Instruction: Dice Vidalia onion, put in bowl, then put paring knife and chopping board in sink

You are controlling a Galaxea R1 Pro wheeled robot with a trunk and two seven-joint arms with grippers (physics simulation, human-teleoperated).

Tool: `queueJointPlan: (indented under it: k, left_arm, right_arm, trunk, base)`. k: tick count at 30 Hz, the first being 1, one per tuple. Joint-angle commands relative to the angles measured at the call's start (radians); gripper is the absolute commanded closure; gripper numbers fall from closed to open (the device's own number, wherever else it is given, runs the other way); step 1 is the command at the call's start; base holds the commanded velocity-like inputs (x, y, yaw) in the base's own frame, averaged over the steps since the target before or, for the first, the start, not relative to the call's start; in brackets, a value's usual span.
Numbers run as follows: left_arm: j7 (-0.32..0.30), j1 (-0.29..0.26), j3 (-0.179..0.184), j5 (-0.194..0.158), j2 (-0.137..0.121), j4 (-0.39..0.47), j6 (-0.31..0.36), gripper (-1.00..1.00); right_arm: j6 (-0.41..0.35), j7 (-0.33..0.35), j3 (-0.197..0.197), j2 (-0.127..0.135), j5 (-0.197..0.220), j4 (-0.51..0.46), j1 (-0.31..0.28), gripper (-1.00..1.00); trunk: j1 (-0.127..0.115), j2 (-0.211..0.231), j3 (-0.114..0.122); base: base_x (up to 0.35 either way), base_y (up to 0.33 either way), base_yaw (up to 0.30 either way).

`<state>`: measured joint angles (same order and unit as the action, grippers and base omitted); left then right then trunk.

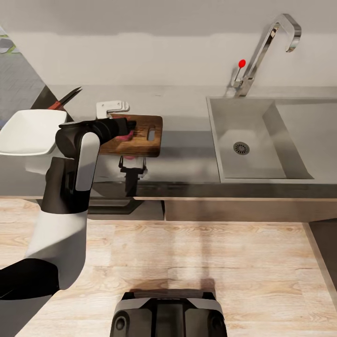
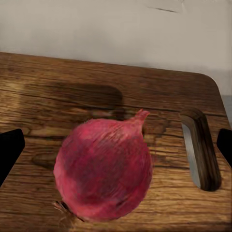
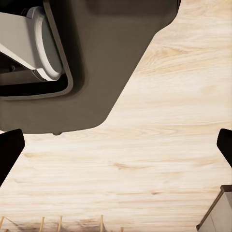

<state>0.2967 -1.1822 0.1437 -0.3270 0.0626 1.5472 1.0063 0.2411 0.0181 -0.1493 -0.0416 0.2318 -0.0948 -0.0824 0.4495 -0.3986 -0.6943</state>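
The onion (image 2: 103,170) lay on the board (image 2: 58,111), low and centre in the left wrist view, between the left gripper (image 2: 116,147) fingers (image 2: 9,152), which stood wide apart and clear of it. It looked round, firm and papery-skinned, so I judged it light but apt to roll or slip; the safest hold seemed across its widest middle, away from the pointed tip.

The head view showed the board at centre left on the table (image 1: 187,117), with the left arm over it hiding most of the onion (image 1: 125,136), only a pink sliver showing. That view alone gave the layout: the bowl (image 1: 25,133) at far left, the knife (image 1: 65,99) behind it at upper left, well apart from the board, and the sink (image 1: 262,140) at right, its basin bare. The knife's thin handle looked awkward to pinch.

The right wrist view showed wooden floor and the robot's dark body; the right gripper (image 3: 116,150) fingers (image 3: 9,154) were apart, holding nothing.
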Motion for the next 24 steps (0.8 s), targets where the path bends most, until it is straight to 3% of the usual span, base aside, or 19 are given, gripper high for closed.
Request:
queueJointPlan:
  k: [1,24]
  left_arm:
    - [0.01,-0.001,0.0,-0.01,0.0,0.001,0.003,-1.0]
    - [0.01,-0.002,-0.01,-0.01,0.002,0.004,0.003,-1.0]
  right_arm:
    - [0.004,0.002,-0.007,0.0,0.011,0.001,0.0,-1.0]
    - [0.004,0.002,-0.007,0.0,0.011,0.001,0.0,-1.0]
  trunk:
    - [0.001,-0.001,-0.001]
    - [0.001,-0.001,-0.001]
  base:
    - [0.0,0.0,0.0]
    - [0.0,0.0,0.0]
